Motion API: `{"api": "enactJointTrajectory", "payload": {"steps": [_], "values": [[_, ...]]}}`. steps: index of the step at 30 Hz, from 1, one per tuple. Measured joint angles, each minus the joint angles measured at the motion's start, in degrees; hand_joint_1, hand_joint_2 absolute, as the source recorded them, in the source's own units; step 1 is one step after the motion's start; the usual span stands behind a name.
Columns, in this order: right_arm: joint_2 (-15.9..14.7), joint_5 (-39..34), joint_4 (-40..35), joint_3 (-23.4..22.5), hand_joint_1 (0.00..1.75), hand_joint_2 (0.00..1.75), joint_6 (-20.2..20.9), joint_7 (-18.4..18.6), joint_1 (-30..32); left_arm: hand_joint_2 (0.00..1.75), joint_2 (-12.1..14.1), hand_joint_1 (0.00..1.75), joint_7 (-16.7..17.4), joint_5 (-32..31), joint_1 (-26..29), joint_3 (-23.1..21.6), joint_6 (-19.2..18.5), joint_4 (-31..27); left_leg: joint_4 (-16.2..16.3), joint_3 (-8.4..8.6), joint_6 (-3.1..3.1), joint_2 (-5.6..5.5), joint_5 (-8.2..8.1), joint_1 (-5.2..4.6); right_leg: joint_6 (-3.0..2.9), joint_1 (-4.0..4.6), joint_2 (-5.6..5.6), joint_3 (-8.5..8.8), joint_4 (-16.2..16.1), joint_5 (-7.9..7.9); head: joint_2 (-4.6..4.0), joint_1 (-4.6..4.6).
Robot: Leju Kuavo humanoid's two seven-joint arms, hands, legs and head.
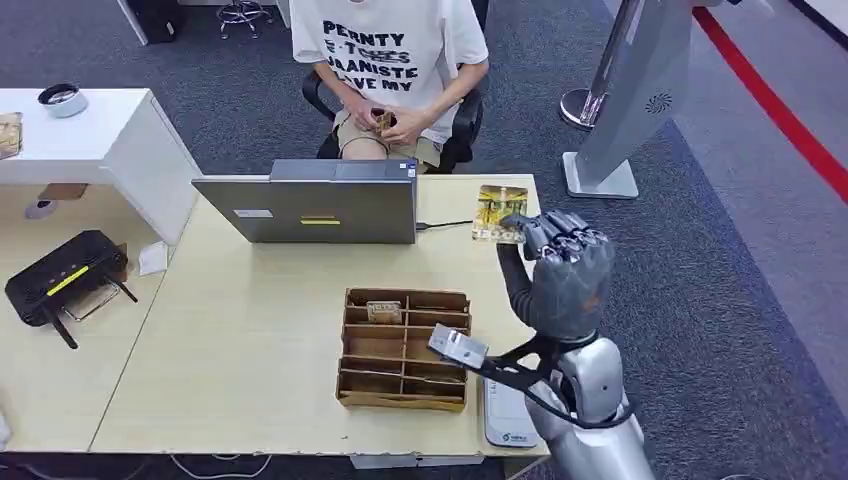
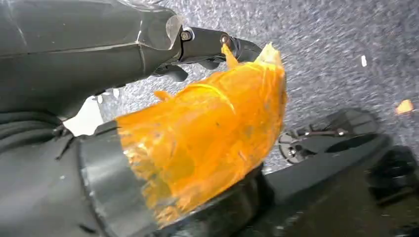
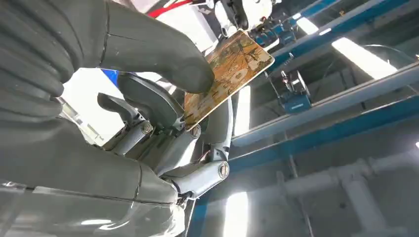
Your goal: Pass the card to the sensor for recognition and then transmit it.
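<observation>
From the head view the right hand is raised over the right end of the wooden table, fingers curled round a yellow-brown card held up at its fingertips, beside the grey laptop and beyond the brown compartment tray, while a person in a white printed shirt sits across the table. The left wrist view shows the left hand over grey carpet with orange film wrapped on its cover; I cannot tell how its fingers lie. In the right wrist view the thick thumb presses the card against the darker fingers, pinching it firmly.
</observation>
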Motion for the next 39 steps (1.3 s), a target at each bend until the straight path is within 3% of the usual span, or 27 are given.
{"api": "enactJointTrajectory", "payload": {"steps": [6, 9, 12, 21, 27, 33, 34, 35, 37, 38, 39], "values": [[-2.07, 0.13, 4.93, 1.68, 1.75, 1.75, 0.00, 0.57, -4.51, 0.00, 0.24, 0.00, 0.26, -0.09, -0.25, -0.30, -0.13, 0.00, 0.00, -0.02, -0.06, -0.01, 0.02, 0.00, 0.00, 0.05, 0.00, -0.03, 0.00, 0.00, 0.00, -0.02], [-2.86, 1.94, 6.15, 2.53, 1.75, 1.75, 0.00, 3.55, -5.60, 0.00, 0.26, 0.00, 0.37, -0.78, -0.29, -0.37, -0.43, 0.00, 0.00, -0.09, -0.06, -0.02, 0.02, 0.02, -0.02, 0.06, 0.00, -0.06, 0.01, -0.02, 0.00, 0.00], [-4.61, 3.64, 11.74, 4.89, 1.75, 1.75, 0.28, 8.34, -10.98, 0.00, 0.33, 0.00, 0.85, -2.25, -0.79, -1.16, -1.42, 0.00, 0.00, -0.10, -0.10, 0.08, 0.06, 0.03, -0.07, 0.05, 0.07, -0.11, 0.01, 0.05, 0.00, -0.02], [-6.58, 10.36, 33.84, 9.33, 1.75, 1.75, 2.19, 13.73, -29.66, 0.00, 0.50, 0.00, 1.86, -5.14, -2.65, -3.87, -3.19, 0.00, 0.03, -0.14, -0.19, 0.01, 0.30, 0.02, -0.10, 0.07, 0.03, -0.17, 0.02, 0.29, 0.00, -0.04], [-6.82, 13.42, 44.77, 11.75, 1.75, 1.75, 2.86, 16.65, -36.59, 0.00, 0.59, 0.00, 2.25, -6.12, -3.25, -5.25, -3.60, 0.00, 0.03, -0.16, -0.19, 0.01, 0.29, 0.02, -0.10, 0.08, 0.04, -0.18, 0.02, 0.28, 0.00, 0.00], [-6.84, 13.44, 51.77, 13.96, 1.75, 1.75, 2.99, 17.35, -40.47, 0.00, 0.77, 0.00, 2.27, -6.27, -3.43, -6.01, -3.67, 0.00, 0.03, -0.16, -0.19, 0.01, 0.29, 0.02, -0.10, 0.08, 0.03, -0.19, 0.02, 0.28, 0.00, -0.02], [-6.84, 13.44, 52.19, 14.07, 1.13, 1.75, 2.99, 17.38, -40.66, 0.00, 0.77, 0.00, 2.27, -6.27, -3.43, -6.01, -3.67, 0.00, 0.03, -0.16, -0.19, 0.00, 0.29, 0.02, -0.10, 0.08, 0.03, -0.19, 0.02, 0.28, 0.00, -0.04], [-6.84, 13.44, 52.93, 14.25, 0.00, 1.75, 3.02, 17.42, -40.81, 0.00, 0.77, 0.00, 2.27, -6.27, -3.44, -6.03, -3.67, 0.00, 0.03, -0.17, -0.19, 0.00, 0.29, 0.02, -0.10, 0.08, 0.03, -0.19, 0.02, 0.28, 0.00, -0.02], [-6.84, 13.42, 53.65, 14.47, 0.00, 1.75, 3.04, 17.51, -40.96, 0.00, 0.79, 0.00, 2.27, -6.34, -3.43, -6.10, -3.69, 0.00, 0.03, -0.18, -0.19, 0.00, 0.29, 0.02, -0.10, 0.08, 0.03, -0.21, 0.02, 0.28, 0.00, -0.04], [-6.84, 13.42, 53.96, 14.53, 0.00, 0.00, 3.10, 17.68, -41.06, 0.00, 0.79, 0.00, 2.27, -6.43, -3.43, -6.12, -3.69, 0.00, 0.03, -0.19, -0.19, 0.01, 0.29, 0.02, -0.10, 0.08, 0.04, -0.22, 0.02, 0.28, 0.00, -0.04], [-6.84, 13.33, 54.50, 14.68, 0.00, 0.00, 3.45, 17.83, -41.19, 0.00, 0.79, 0.00, 2.27, -6.43, -3.46, -6.19, -3.69, 0.00, 0.03, -0.19, -0.19, 0.00, 0.29, 0.02, -0.10, 0.08, 0.04, -0.22, 0.02, 0.28, 0.00, -0.04]]}}
